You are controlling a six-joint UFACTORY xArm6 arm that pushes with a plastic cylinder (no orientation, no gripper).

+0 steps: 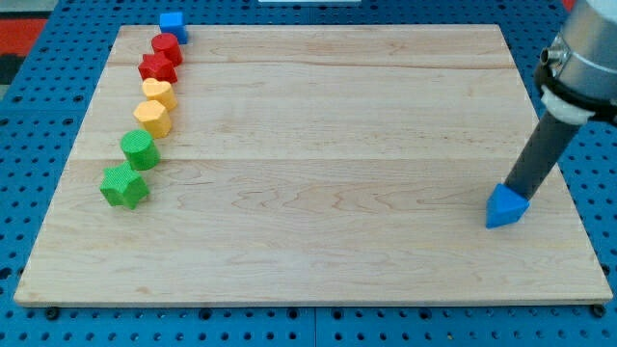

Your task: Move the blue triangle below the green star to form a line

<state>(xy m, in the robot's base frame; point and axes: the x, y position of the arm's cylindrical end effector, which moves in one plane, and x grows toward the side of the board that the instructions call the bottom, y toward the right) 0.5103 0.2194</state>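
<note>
The blue triangle [505,206] lies near the board's right edge, low in the view. My tip [518,192] touches its upper right side, the dark rod slanting up to the view's right. The green star [124,186] sits far off at the board's left, the lowest block of a slanted line.
Above the green star a line of blocks runs up the left side: a green cylinder [139,149], a yellow hexagon [153,118], a yellow heart [158,93], a red star [158,68], a red cylinder [167,47] and a blue cube [174,24] at the top. The wooden board [318,145] lies on a blue pegboard.
</note>
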